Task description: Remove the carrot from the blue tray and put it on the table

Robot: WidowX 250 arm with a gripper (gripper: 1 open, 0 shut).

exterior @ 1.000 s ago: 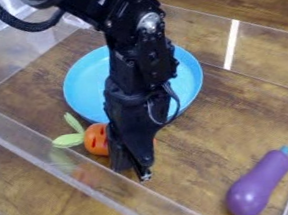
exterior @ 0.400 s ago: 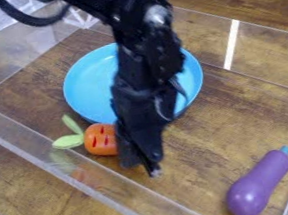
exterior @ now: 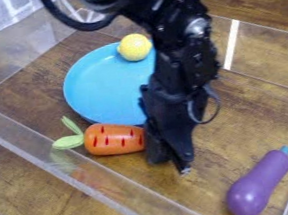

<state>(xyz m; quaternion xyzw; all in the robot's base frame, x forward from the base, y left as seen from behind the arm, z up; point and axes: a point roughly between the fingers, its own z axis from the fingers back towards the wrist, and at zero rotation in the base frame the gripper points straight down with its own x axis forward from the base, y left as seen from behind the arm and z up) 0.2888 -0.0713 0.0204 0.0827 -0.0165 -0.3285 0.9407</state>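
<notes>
The orange carrot (exterior: 113, 138) lies on its side on the brown table (exterior: 249, 115), just in front of the blue tray (exterior: 97, 86). Its green top (exterior: 67, 136) points left. My gripper (exterior: 180, 164) points straight down right of the carrot's tip, low over the wood. It is shut with nothing between its fingers. The black arm rises behind it and covers the tray's right edge.
A small yellow ball (exterior: 134, 46) sits at the tray's back rim. A purple eggplant (exterior: 259, 185) lies at the front right. Low clear acrylic walls (exterior: 47, 163) border the table on all sides, the front one close to the carrot.
The arm has moved right, away from the carrot, and the gripper stays shut. Most of the carrot and the yellow ball now show, where the arm covered them before.
</notes>
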